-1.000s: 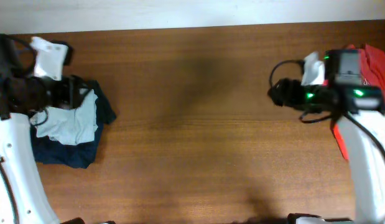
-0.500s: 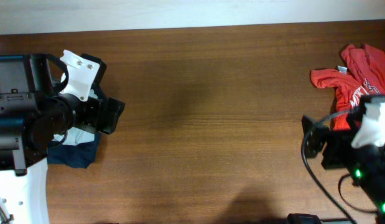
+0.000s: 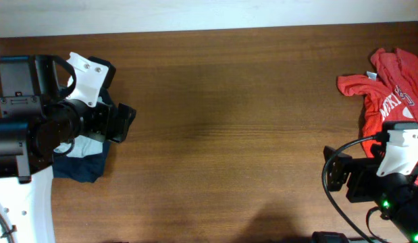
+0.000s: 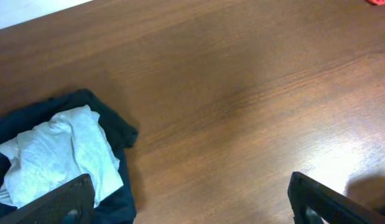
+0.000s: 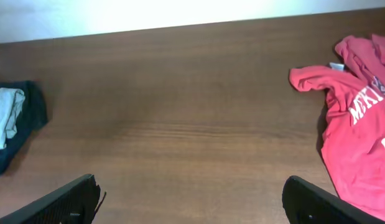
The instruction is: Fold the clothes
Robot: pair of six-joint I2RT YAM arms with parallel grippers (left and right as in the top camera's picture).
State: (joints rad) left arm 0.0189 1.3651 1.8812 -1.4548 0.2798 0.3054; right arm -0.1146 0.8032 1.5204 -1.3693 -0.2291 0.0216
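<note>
now the step in hand, as i judge it, is to take the pale teal t-shirt (image 4: 55, 152) off its pile and bring it to the free middle of the table (image 3: 222, 101), because it can not be folded where it is. it lies crumpled at the left edge of the table, on top of the dark navy garment (image 4: 114, 127) and touching it. the left tool (image 4: 191, 190) hangs above this place with its fingers spread wide and nothing between them. the shirt is toward one finger, not in the centre of the gap. the right tool (image 5: 189, 186) is by the near right corner, also wide and empty, well apart from the shirt. the red t-shirt (image 3: 391, 88) at the far right corner is not part of the job.

to do it well, the left tool should centre over the highest fold of the pale cloth and go down only until it takes this thin layer, so that the navy one under it is not pinched too. i would lift slowly and check if the navy cloth follows.
</note>
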